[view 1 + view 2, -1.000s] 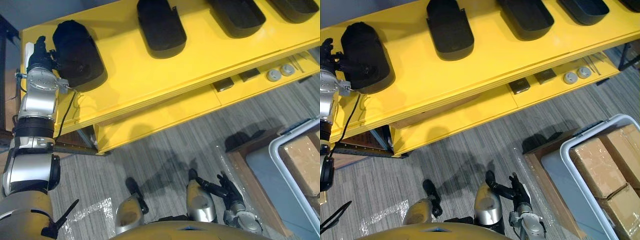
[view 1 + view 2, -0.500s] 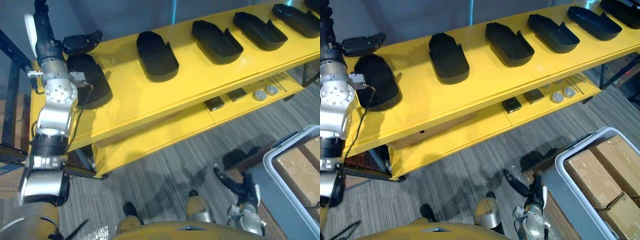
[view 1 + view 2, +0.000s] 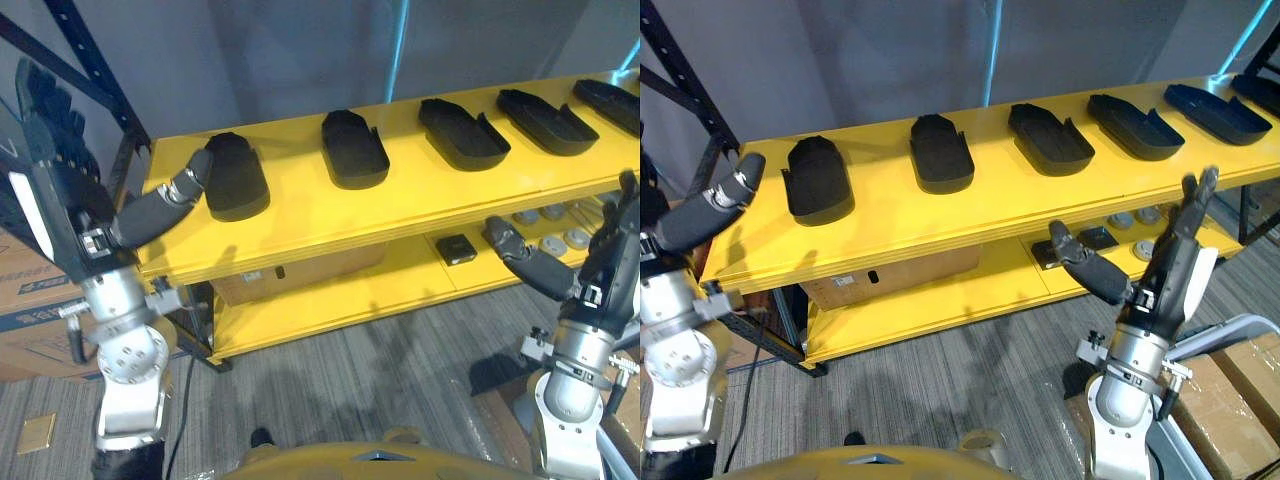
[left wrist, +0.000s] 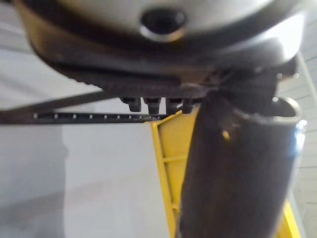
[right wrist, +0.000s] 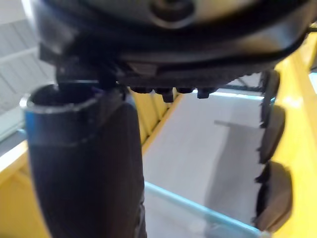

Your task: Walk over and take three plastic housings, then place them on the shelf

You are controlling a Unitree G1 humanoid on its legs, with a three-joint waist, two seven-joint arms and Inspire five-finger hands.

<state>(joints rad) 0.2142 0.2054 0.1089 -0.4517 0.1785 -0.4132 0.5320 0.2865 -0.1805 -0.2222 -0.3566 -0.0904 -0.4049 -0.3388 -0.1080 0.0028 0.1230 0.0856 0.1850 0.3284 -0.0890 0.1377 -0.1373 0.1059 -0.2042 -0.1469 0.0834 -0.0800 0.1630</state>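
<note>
Left hand (image 3: 65, 200) came off housing (image 3: 232, 178), which lies free near left end of shelf (image 3: 300, 215) top board. Right hand (image 3: 1165, 275) raised too; both spread flat, nothing held. This placing prob. done; total count unclear, edge cuts row.

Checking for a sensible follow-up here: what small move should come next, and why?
Probably lower both arms and step back. The left hand and right hand are open and empty, raised before the yellow shelf, where the housings already lie in a row.
</note>
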